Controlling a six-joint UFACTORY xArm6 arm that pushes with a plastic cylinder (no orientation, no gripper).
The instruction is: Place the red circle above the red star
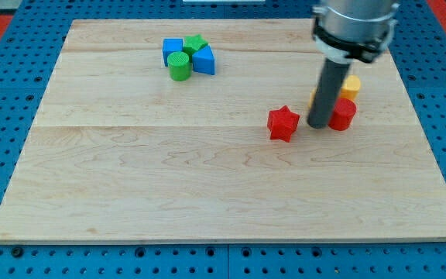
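The red star (pixel 283 122) lies on the wooden board (pixel 207 194), right of centre. The red circle (pixel 342 114) stands to the star's right. My tip (pixel 317 124) is between them, right against the circle's left side and a short gap from the star. The dark rod rises from the tip to the arm at the view's top right and hides part of the blocks behind it.
A yellow block (pixel 351 84) sits just above the red circle, with an orange block (pixel 315 95) mostly hidden behind the rod. At the upper left, a blue cube (pixel 172 49), green star (pixel 196 43), blue block (pixel 204 60) and green cylinder (pixel 179 67) cluster together.
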